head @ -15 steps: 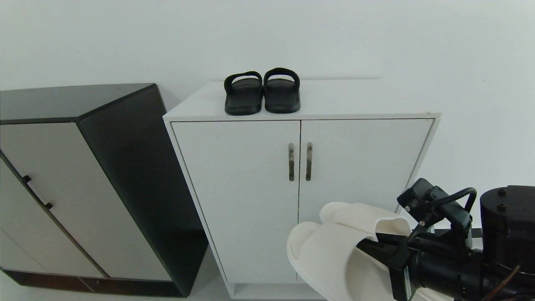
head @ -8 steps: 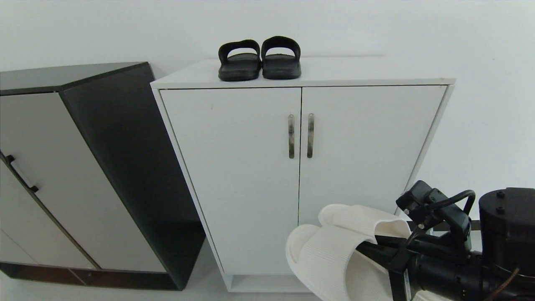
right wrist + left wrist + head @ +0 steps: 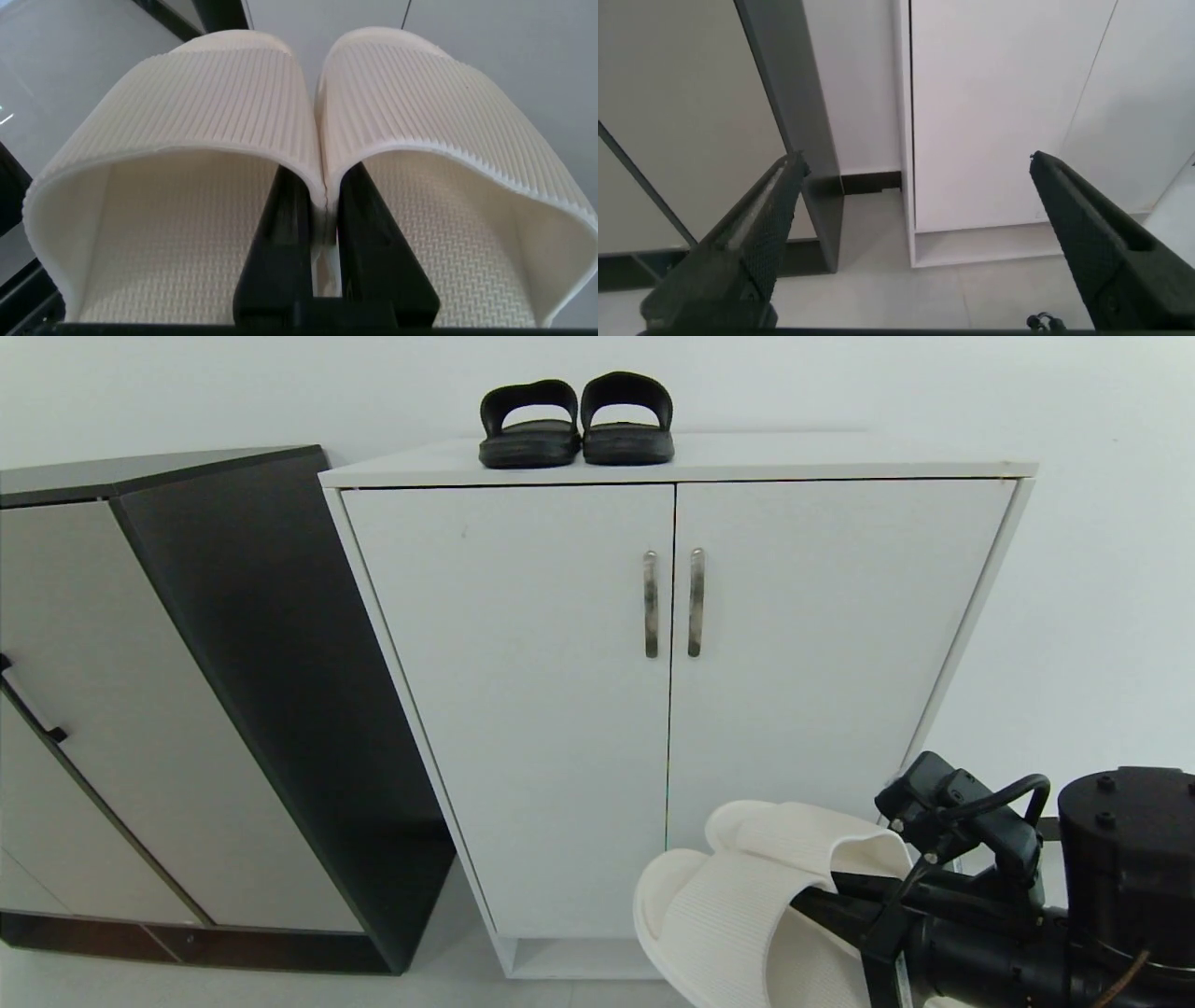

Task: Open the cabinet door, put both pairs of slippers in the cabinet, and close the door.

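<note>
R gripper [image 3: 826, 896] is low at the robot's right side, in front of the white cabinet [image 3: 794, 453], before the lower part of the R door [image 3: 822, 635]. It holds the white slippers [image 3: 747, 896] as a pair, toes pointing toward the cabinet. In the R wrist view each finger of this gripper [image 3: 323, 215] goes inside one slipper, and the two inner side walls of the white slippers [image 3: 280, 103] are pinched together between the fingers. The two slippers lie side by side and touch each other.

L gripper [image 3: 915, 247] has its fingers spread wide w/ nothing between them. It looks at the lower corner of the white cabinet [image 3: 999, 112] and at the grey floor [image 3: 878, 299].

Both doors are closed: the L door [image 3: 523, 709] and the R door meet in the middle. The two metal handles [image 3: 651, 605] stand upright just beside each other, one on each door.

The black slippers [image 3: 560, 443] stand on top of the cabinet, near its front edge, above the L door. They are side by side, touching, w/ heels toward the robot.

A dark cabinet [image 3: 261, 663] w/ a light front stands just beside the white one on the robot's left. A white wall is behind both.
</note>
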You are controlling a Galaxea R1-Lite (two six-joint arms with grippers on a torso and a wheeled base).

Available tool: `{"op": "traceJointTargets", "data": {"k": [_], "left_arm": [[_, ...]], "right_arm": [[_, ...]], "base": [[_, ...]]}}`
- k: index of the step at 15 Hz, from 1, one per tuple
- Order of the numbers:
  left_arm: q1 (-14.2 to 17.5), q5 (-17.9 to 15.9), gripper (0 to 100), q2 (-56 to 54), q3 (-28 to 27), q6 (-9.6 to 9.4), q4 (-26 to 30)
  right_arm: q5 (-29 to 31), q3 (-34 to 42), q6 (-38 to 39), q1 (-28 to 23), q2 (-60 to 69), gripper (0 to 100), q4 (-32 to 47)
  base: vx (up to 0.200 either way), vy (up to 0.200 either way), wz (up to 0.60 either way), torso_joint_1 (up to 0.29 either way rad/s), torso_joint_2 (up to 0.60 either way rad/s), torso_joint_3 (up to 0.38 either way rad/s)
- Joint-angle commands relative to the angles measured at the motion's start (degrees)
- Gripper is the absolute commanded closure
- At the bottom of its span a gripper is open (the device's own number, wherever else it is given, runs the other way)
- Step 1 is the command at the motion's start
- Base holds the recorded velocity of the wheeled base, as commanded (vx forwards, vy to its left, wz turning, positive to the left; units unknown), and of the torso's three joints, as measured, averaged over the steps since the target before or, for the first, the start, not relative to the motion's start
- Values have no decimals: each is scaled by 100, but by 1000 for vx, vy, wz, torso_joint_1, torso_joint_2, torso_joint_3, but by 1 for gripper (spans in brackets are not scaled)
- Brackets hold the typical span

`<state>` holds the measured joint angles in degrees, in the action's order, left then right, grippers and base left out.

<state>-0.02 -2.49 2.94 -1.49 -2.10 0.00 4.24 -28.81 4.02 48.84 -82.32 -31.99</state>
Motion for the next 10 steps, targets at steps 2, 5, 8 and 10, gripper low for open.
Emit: {"op": "traceJointTargets", "data": {"k": [2,5,8,10], "left_arm": [[-85,-428,0,1543,-1495,957,-26],[-235,-1905,0,3415,-1723,913,-932],[-463,-2836,0,4690,-1996,913,-1986],[-1360,-2880,0,5454,-2664,904,-2074]], "right_arm": [[6,7,2,3,-29,100,0],[-2,7,-7,3,-12,100,-27],[6,77,-7,3,-21,100,-132],[6,68,2,3,-21,100,-132]], "base": [[0,0,0,0,0,0],[0,0,0,0,0,0],[0,0,0,0,0,0],[0,0,0,0,0,0]]}}
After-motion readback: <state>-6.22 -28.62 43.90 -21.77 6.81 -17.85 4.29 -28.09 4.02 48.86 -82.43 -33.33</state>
